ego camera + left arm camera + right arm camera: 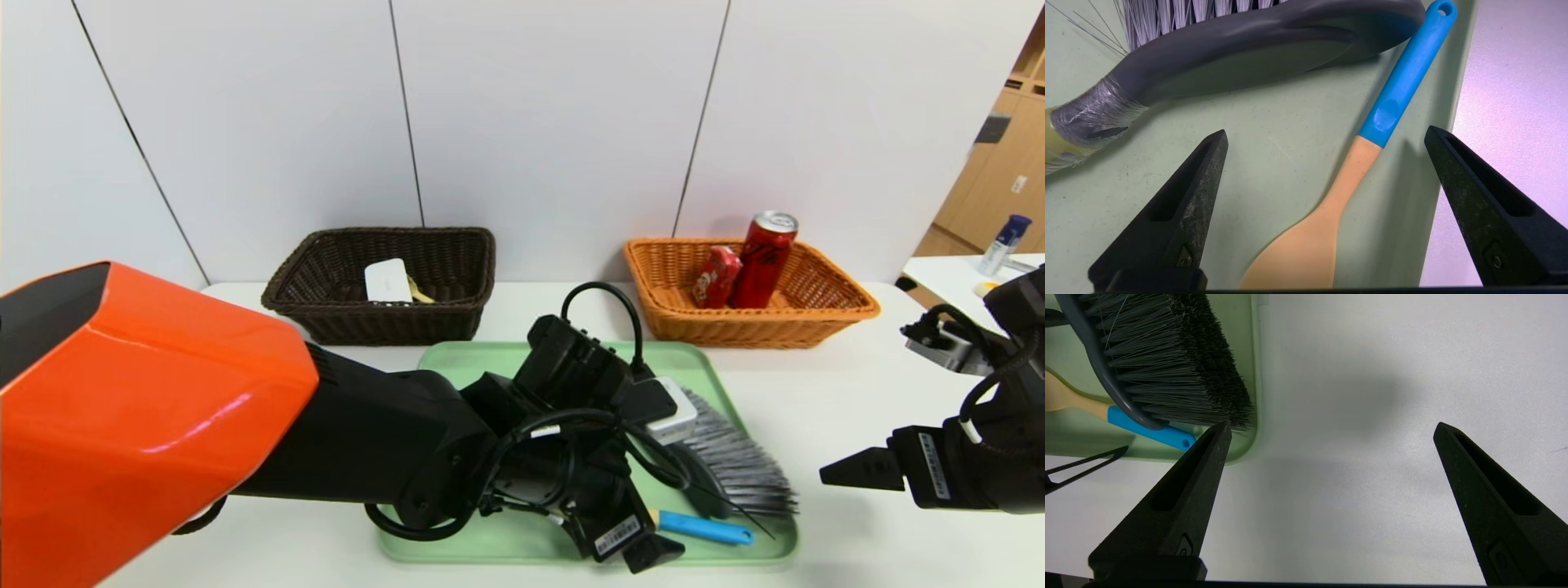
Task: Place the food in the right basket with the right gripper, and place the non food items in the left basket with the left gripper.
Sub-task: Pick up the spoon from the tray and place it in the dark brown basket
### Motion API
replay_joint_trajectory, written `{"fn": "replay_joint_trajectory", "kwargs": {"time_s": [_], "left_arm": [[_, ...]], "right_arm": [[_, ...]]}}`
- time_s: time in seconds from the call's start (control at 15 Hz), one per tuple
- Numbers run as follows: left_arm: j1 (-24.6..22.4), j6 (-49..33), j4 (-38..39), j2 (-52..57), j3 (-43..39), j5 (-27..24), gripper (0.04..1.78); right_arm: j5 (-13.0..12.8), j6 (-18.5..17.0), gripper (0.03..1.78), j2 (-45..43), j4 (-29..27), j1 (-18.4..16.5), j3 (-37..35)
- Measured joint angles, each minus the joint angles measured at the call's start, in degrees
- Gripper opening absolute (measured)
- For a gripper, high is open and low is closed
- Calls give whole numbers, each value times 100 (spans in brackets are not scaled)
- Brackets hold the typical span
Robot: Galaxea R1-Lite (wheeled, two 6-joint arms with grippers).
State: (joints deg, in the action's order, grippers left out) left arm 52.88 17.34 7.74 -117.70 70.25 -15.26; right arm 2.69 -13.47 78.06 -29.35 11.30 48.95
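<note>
White table [857, 384] carries green tray [457, 359]. We log, behind tray: dark basket [326, 314] left, orange basket [824, 314] right holding red can [761, 260]. On tray: grey brush [739, 461], then spatula [1372, 134]. Our left gripper [1325, 136] released, straddling spatula; right gripper [1331, 428] released above bare table beside tray.

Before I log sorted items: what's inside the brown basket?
Inside the brown basket lie a white card-like item and something small and yellow beside it. Its front wall hides the rest of the floor.
</note>
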Motion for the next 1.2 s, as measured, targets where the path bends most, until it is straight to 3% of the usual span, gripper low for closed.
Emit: {"fn": "replay_joint_trajectory", "kwargs": {"time_s": [0.47,0.67,0.93,1.0,1.07,1.2], "left_arm": [[-22,30,118,-83,-44,0,169],[-11,35,116,-82,-105,-11,119],[-13,30,140,-51,-239,-15,79],[-11,24,162,-29,-297,-24,53],[-13,29,199,0,-389,-26,11],[-16,27,245,74,-577,-30,11]], "right_arm": [[-2,-4,171,-17,-9,2,-7],[0,0,171,-27,-9,2,-2],[-2,-4,171,-33,-7,2,0],[-2,-6,171,-38,-9,2,0],[-2,-6,171,-38,-9,2,0],[2,-6,171,-38,-7,2,2]]}}
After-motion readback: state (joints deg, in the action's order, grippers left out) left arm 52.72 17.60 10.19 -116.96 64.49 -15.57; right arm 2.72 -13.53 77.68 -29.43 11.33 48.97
